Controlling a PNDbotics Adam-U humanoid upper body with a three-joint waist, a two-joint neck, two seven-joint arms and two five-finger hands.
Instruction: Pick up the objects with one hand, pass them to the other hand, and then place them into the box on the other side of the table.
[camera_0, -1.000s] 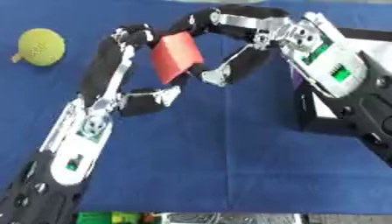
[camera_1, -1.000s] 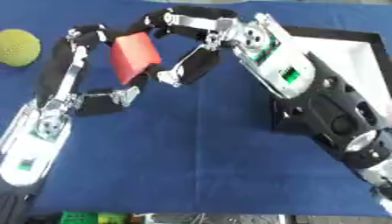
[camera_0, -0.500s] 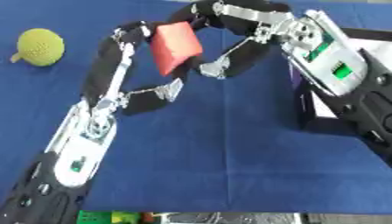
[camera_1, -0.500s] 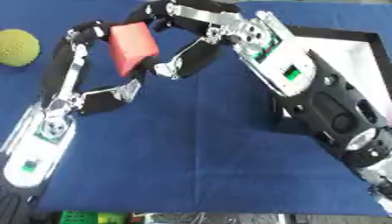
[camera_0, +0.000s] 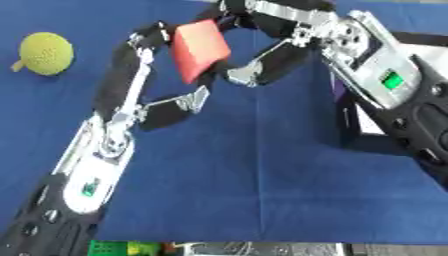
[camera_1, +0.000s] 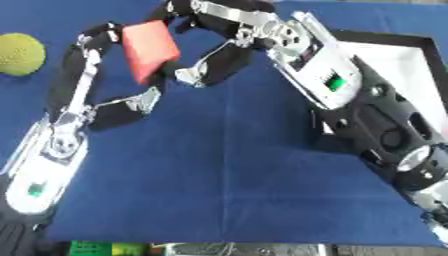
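A red block (camera_0: 199, 50) is up in the air at the far middle of the blue table, between both hands. My left hand (camera_0: 131, 70) reaches up from the lower left. Its long fingers curl over the block's left and top edge, and its thumb (camera_0: 189, 100) sits just under the block. My right hand (camera_0: 280, 55) comes in from the right, with fingers curled over the block's top and its thumb (camera_0: 249, 75) against the lower right side. A yellow-green ball (camera_0: 45, 52) lies at the far left. The black-rimmed box (camera_1: 398, 65) with a white inside stands at the right.
The blue cloth (camera_0: 245, 190) covers the table up to its near edge. Green and yellow items (camera_0: 122, 248) show below that edge. My right forearm (camera_1: 367, 115) crosses in front of the box.
Both hands and the red block have risen a little toward the far side. The right thumb is still by the block's lower right side.
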